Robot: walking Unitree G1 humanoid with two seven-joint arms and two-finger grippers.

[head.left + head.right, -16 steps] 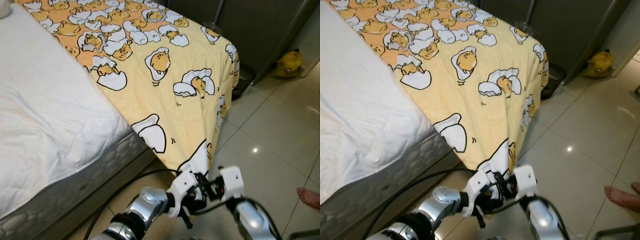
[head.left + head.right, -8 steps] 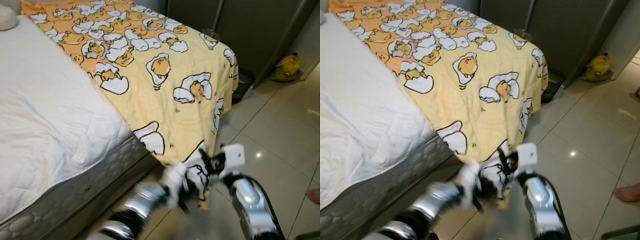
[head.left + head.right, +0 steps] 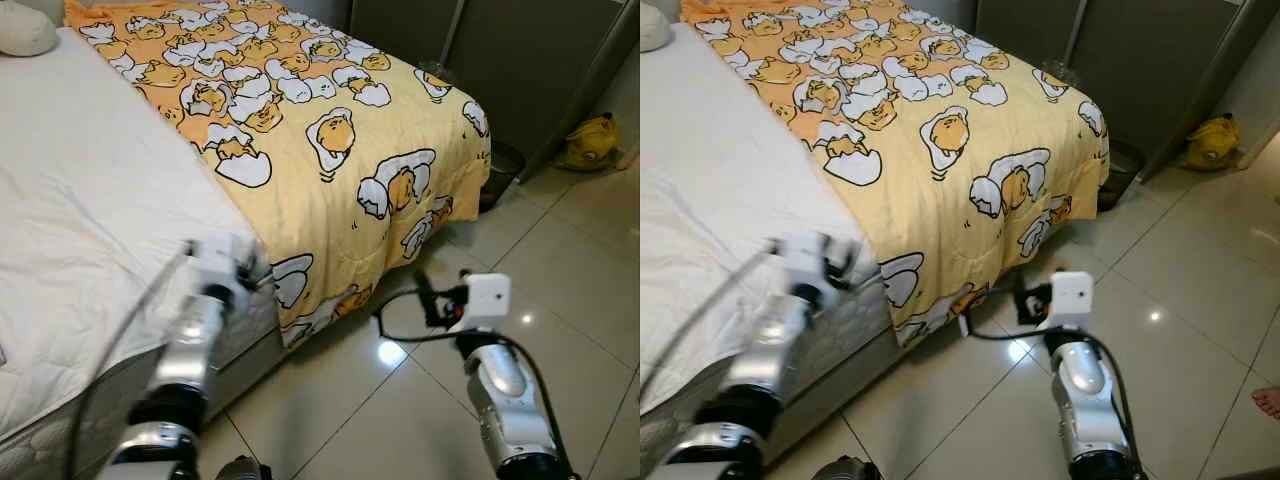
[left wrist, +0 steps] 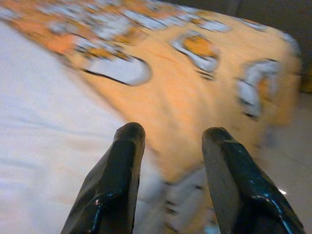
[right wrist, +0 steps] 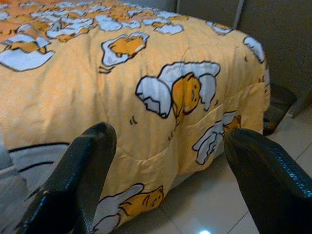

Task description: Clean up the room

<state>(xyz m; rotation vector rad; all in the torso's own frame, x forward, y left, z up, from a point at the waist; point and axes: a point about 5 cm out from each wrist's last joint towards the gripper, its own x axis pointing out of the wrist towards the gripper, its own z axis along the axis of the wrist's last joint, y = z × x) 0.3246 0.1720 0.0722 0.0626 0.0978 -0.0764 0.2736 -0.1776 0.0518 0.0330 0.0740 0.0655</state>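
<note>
Along the near edge of the bed [image 3: 70, 230], the left gripper [image 4: 168, 146] is hovering over the white mattress — its fingers [image 4: 122, 161] standing apart, holding nothing. Just beyond it, the yellow egg-print blanket [image 3: 330, 150] is lying across the bed's far side and draping over the foot corner toward the tiled floor [image 3: 560, 260]. Off the foot corner, the right gripper [image 5: 168, 161] is pointing at the hanging blanket — fingers spread wide, empty. Farther right, a yellow bag [image 3: 590, 140] is sitting against the dark wall.
</note>
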